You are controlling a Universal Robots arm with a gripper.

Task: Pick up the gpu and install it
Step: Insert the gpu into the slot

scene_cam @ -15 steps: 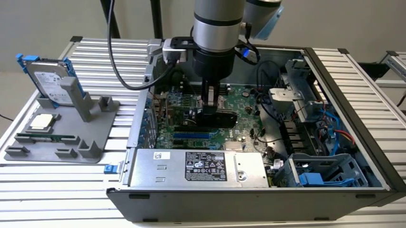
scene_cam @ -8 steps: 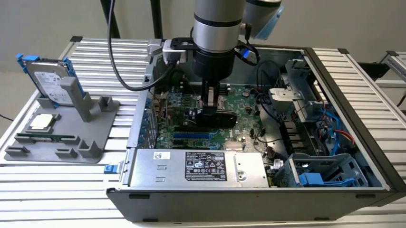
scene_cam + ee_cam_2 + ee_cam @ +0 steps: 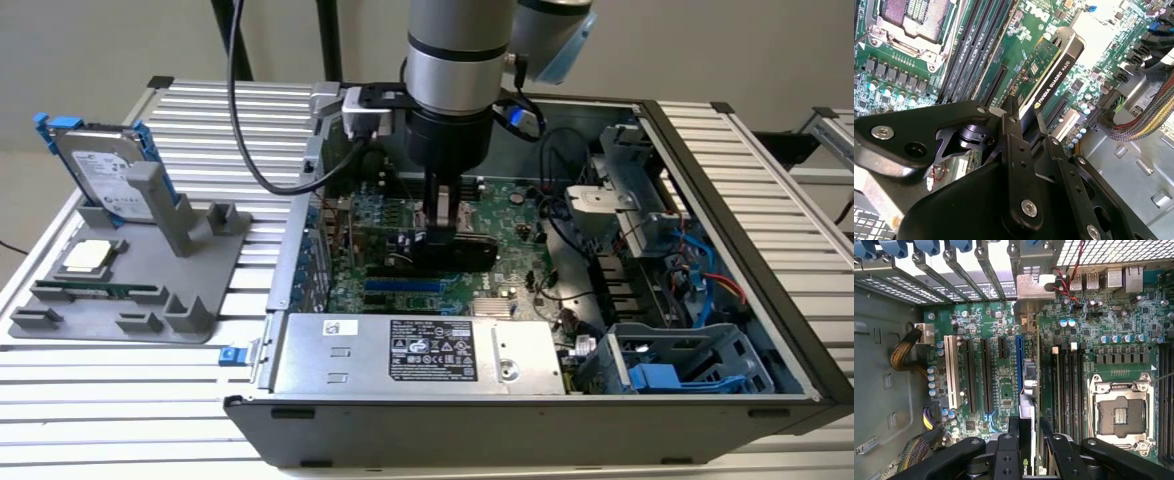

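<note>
One gpu (image 3: 1054, 70) gripped edge-up in closed jaws — above motherboard (image 3: 999, 370), inside case (image 3: 747, 330).

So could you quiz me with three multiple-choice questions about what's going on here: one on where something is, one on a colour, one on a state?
1. Where is the gpu?
A. On the grey stand
B. Inside the computer case, over the motherboard
C. On the power supply

2. What colour is the motherboard?
A. Green
B. Red
C. White

3. What is the tool doing?
A. Hanging open
B. Gripping the hard drive
C. Shut on the gpu

Answers: 1 B, the exterior view shows it inside the case; 2 A, green in all views; 3 C, both wrist views show its fingers clamping the card.
</note>
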